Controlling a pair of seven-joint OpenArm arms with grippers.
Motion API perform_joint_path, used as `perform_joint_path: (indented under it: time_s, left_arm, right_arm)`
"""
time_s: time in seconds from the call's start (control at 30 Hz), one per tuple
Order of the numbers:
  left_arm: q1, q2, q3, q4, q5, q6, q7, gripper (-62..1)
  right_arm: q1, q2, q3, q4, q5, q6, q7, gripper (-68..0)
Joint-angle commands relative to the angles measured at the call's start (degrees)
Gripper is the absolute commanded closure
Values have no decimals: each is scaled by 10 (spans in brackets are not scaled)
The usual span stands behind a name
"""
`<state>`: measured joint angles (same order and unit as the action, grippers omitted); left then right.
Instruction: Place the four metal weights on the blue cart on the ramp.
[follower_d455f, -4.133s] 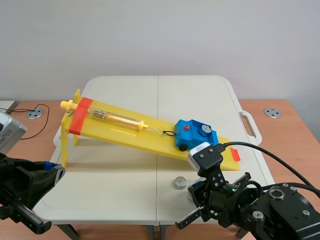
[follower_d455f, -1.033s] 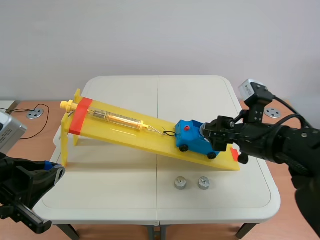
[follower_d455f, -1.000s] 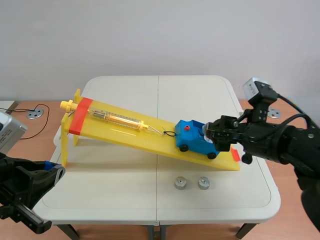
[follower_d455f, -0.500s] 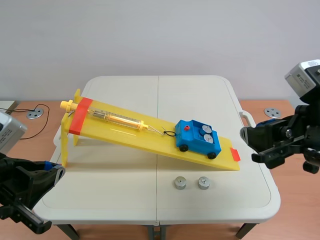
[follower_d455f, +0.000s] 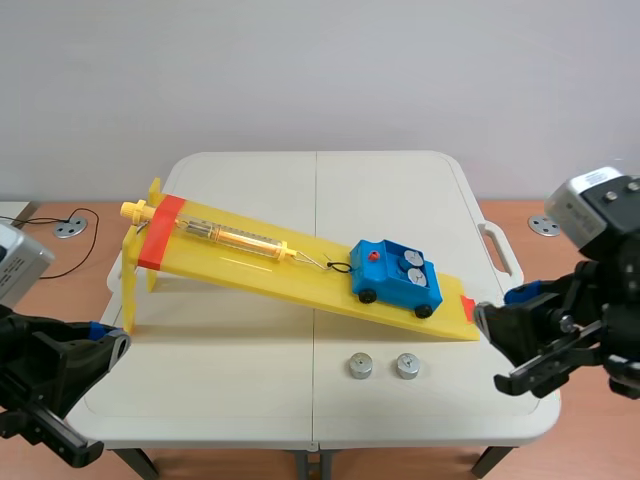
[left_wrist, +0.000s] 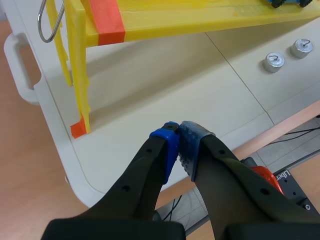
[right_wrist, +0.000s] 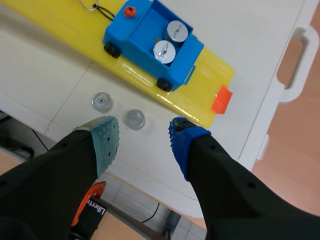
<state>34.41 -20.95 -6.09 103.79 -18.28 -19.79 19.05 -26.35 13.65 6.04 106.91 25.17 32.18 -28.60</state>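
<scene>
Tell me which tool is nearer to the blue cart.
Right. The right tool, open, is near the blue cart, past the ramp's low end; the left tool, shut, is far, by its high end.

Black arms (follower_d455f: 565, 325), grey camera boxes (follower_d455f: 590, 208), blue and grey-green dotted pads (right_wrist: 181, 141)

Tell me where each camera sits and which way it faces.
Scene: between the arms, facing across the table at ramp and cart; both arms show.
Left wrist: on that arm, looking down past the shut left hand at the ramp's high end.
Right wrist: on that arm, down past the open right hand at the cart.
Both wrist views share the two loose weights.
</scene>
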Motion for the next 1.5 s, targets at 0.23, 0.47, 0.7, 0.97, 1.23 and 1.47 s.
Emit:
perform_joint_path:
  time_s: [0.23, 0.47, 0.7, 0.97, 1.23, 1.47]
  left_arm:
    - [-3, 3, -8, 26, -29, -14, -57, -31]
    - [-3, 3, -8, 26, -29, -14, -57, -31]
    - [-3, 3, -8, 26, -29, -14, -57, -31]
    - [-3, 3, -8, 26, -29, -14, -57, -31]
    - [-3, 3, -8, 26, -29, -14, -57, -31]
    - [-3, 3, -8, 26, -29, -14, -57, -31]
  right_arm:
    - [90, -36, -75, -63, -68, -26, 111, -249]
    - [137, -69, -124, -138, -129, -63, 144, -248]
    - [180, -96, -169, -220, -177, -103, 189, -248]
    - [221, -122, -201, -296, -210, -134, 230, -248]
    - [246, -134, -224, -343, -222, -151, 252, -248]
    - [254, -134, -232, -372, -224, -162, 258, -225]
